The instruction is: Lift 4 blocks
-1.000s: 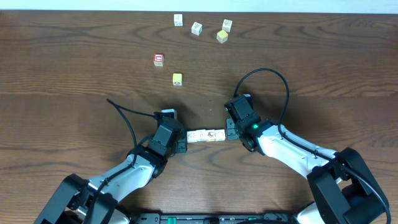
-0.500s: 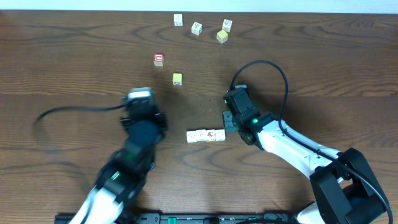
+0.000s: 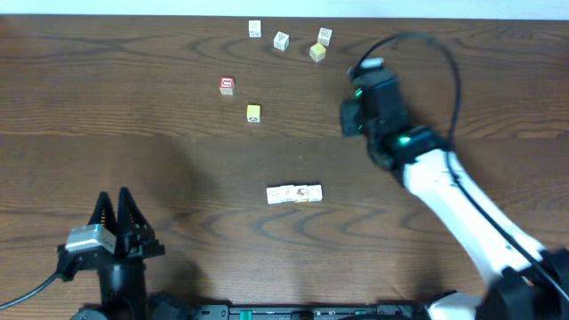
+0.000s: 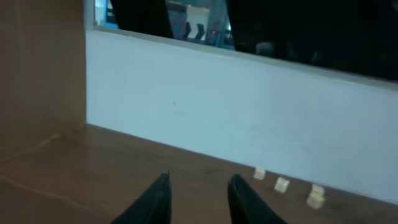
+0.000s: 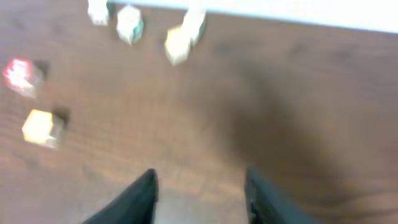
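The table (image 3: 107, 107) is dark brown wood with a long wavy grain and a dull finish. The right arm (image 3: 444, 182) has a smooth white shell. It comes in from the 5 o'clock corner and stretches towards 1 o'clock, and it ends in a black, boxy wrist with a thin black cable (image 3: 444, 62) that loops above it. The right gripper (image 5: 199, 196) looks down on the wood. Its two dark tapered fingers (image 5: 134, 199) are spread apart with only bare wood between them, so it is released, though this view is blurred. The left arm (image 3: 116, 267) is white with black parts and stands almost folded at 7 o'clock. The left gripper (image 3: 114, 200) points to 12 o'clock, and its thin pointed fingers (image 4: 158, 199) are parted and grasp nothing. The row of blocks (image 3: 294, 193) lies flat near the middle of the table, well apart from both grippers. It is four tiny cream cubes touching side by side, with small printed marks too small to read. At 11 o'clock from it are a yellow cube (image 3: 253, 112) and a red cube (image 3: 227, 85). Near the far edge lie three white cubes (image 3: 281, 41), and a second yellow cube (image 3: 317, 52) is just beside the rightmost one.
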`<state>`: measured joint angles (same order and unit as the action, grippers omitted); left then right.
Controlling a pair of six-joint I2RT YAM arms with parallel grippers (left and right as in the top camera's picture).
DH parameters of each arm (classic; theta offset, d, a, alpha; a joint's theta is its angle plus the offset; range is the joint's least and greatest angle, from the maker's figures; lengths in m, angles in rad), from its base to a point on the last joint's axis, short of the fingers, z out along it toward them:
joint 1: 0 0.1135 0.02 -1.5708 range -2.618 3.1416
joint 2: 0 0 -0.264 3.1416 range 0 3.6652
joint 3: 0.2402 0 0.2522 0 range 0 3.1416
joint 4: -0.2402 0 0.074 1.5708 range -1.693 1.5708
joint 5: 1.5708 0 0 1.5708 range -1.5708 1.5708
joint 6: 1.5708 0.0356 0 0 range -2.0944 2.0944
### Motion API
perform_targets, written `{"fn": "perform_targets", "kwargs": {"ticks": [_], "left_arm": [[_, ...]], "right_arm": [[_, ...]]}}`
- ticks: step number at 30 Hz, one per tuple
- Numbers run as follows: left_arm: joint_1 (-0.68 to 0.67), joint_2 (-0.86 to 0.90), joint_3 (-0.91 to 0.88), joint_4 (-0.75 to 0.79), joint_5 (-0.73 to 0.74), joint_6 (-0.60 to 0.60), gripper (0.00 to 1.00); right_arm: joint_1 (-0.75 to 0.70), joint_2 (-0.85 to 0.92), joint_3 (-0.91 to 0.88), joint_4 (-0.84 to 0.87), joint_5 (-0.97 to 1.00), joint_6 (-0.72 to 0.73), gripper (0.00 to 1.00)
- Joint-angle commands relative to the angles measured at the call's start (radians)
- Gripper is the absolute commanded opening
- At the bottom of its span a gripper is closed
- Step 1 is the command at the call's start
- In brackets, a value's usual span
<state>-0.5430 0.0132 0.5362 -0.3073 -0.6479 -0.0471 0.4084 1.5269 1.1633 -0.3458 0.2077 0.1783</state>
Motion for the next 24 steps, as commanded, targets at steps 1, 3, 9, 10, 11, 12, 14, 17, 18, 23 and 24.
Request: {"fn": "perform_targets", "kwargs": {"ticks": [1,3,9,10,11,12,14,17,18,23,24], "left_arm": [[0.004,0.035,0.024,-0.014,-0.025,0.017,0.47],[0.004,0.035,0.024,-0.018,-0.027,0.017,0.58],[0.004,0.035,0.024,-0.022,-0.027,0.017,0.71],[0.004,0.035,0.024,-0.022,-0.027,0.017,0.72],[0.004,0.035,0.024,-0.025,-0.027,0.017,0.72],[0.004,0.035,0.024,-0.027,-0.027,0.017,0.71],[0.004,0.035,0.024,-0.033,-0.027,0.017,0.72],[0.004,0.035,0.024,-0.043,-0.027,0.017,0.73],[0.004,0.035,0.024,-0.046,-0.027,0.017,0.74],[0.004,0.035,0.024,-0.048,-0.066,0.017,0.74],[0.004,0.035,0.024,-0.048,-0.098,0.017,0.74]], "right_arm": [[-0.037,-0.103,0.071,-0.026,0.106,-0.047,0.63],[-0.048,-0.149,0.075,-0.024,0.165,-0.060,0.86],[-0.061,-0.249,0.074,-0.071,0.258,-0.083,0.99],[-0.061,-0.256,0.074,-0.084,0.263,-0.083,0.99],[-0.061,-0.259,0.074,-0.098,0.263,-0.083,0.99],[-0.062,-0.260,0.074,-0.112,0.263,-0.083,0.99],[-0.062,-0.258,0.074,-0.151,0.262,-0.083,0.99],[-0.062,-0.257,0.074,-0.214,0.255,-0.082,0.99],[-0.062,-0.257,0.073,-0.233,0.256,-0.083,0.99],[-0.063,-0.257,0.072,-0.245,0.259,-0.083,0.99],[-0.063,-0.257,0.072,-0.244,0.259,-0.082,0.99]]}}
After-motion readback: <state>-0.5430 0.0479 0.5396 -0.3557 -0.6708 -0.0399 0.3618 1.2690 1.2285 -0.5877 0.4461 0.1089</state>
